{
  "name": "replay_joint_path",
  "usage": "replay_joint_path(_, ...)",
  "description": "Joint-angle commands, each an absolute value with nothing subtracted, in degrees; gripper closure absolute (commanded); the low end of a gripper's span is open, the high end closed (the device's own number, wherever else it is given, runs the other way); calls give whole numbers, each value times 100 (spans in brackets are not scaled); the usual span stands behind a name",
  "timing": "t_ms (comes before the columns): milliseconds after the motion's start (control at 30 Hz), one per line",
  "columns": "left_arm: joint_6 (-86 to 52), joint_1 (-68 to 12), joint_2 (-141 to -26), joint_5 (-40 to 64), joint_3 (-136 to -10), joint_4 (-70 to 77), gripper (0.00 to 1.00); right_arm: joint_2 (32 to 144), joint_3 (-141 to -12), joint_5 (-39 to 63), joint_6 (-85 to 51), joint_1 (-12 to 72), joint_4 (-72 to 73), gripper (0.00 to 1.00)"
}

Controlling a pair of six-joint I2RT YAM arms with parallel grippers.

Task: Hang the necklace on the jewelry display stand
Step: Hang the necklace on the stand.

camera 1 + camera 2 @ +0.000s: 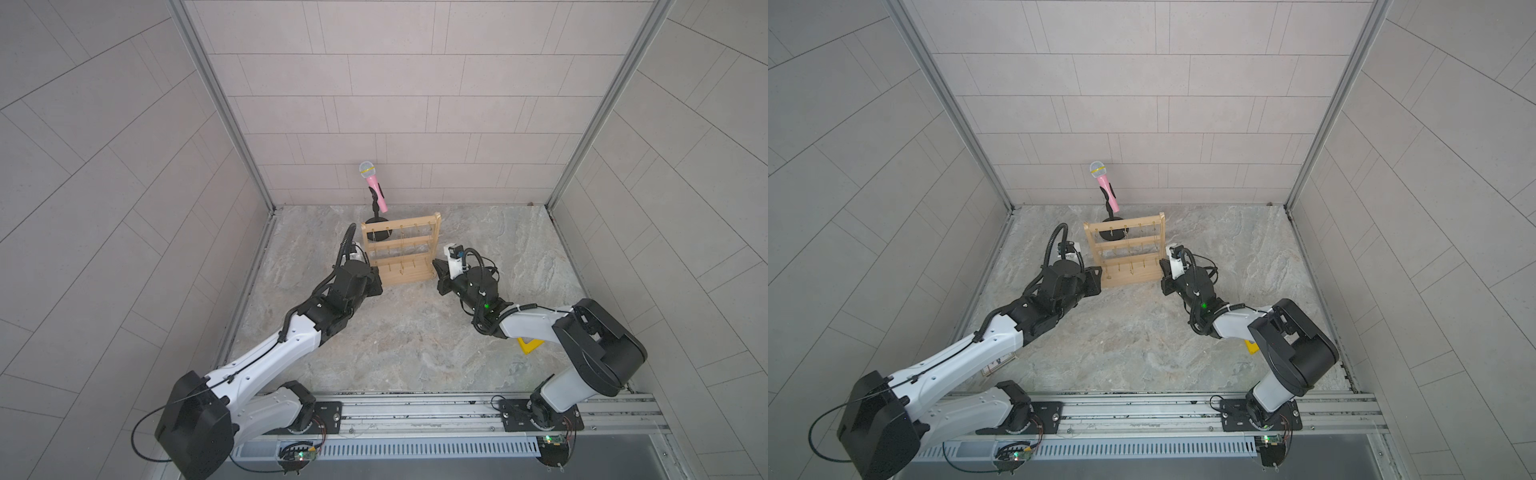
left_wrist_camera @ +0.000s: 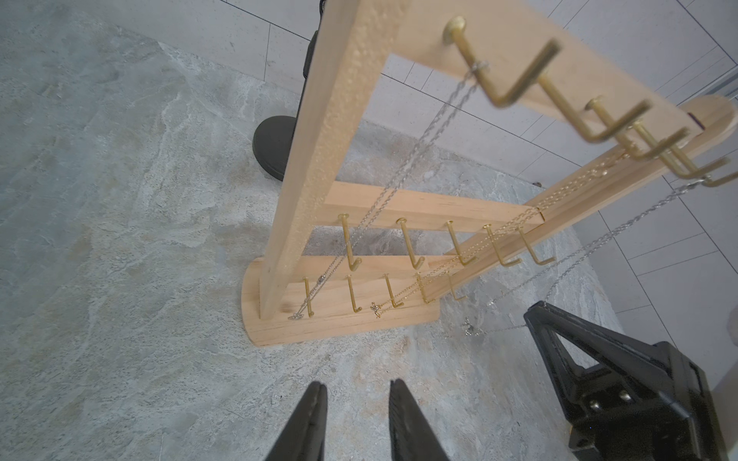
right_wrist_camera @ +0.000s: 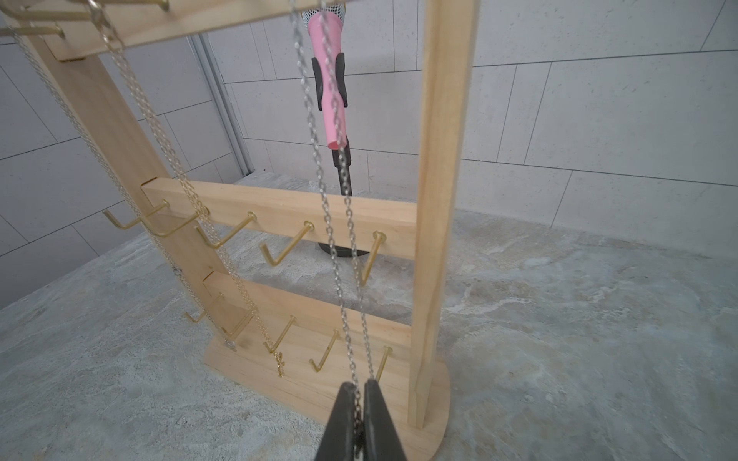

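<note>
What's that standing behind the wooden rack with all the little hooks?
Behind the jewelry display stand stands a pink microphone clipped on a black stand. The rack's bars cover part of its round base; anything else low behind them stays hidden.

Left arm (image 1: pixel 274 353): white moulded link shells, black joint housings, bulky rounded black shoulder cover (image 1: pixel 195 419); thin black cable loop (image 1: pixel 134 432) at the shoulder; ribbed black conduit (image 1: pixel 347 245) at the wrist.
Right arm (image 1: pixel 532 324): same white-and-black build; green indicator light (image 1: pixel 486 306); white camera block (image 1: pixel 453 259); black cable bundle bound with white ties.
Base plates (image 1: pixel 515 417): black, flat, with screw heads; small green circuit boards (image 1: pixel 552 440) with red wires beneath.
Left gripper (image 2: pixel 357 383) and right gripper (image 3: pixel 360 384): matte black tapered fingers; silver-coloured screws (image 2: pixel 625 396) on the triangular black frame.
</note>
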State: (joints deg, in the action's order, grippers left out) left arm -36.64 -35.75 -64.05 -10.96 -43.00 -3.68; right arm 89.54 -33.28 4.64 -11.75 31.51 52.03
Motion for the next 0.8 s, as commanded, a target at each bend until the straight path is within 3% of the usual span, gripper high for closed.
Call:
replay_joint_path(0,-3744,-3544,-6404,-1142,-4253,-286,69,8807,-3298,347,-1044,3178,5206,90)
replay_joint_path(767,-3744,-3542,-6407,-1148,-4258,-303,69,9026,-3469,374,-1011,3165,5222,89)
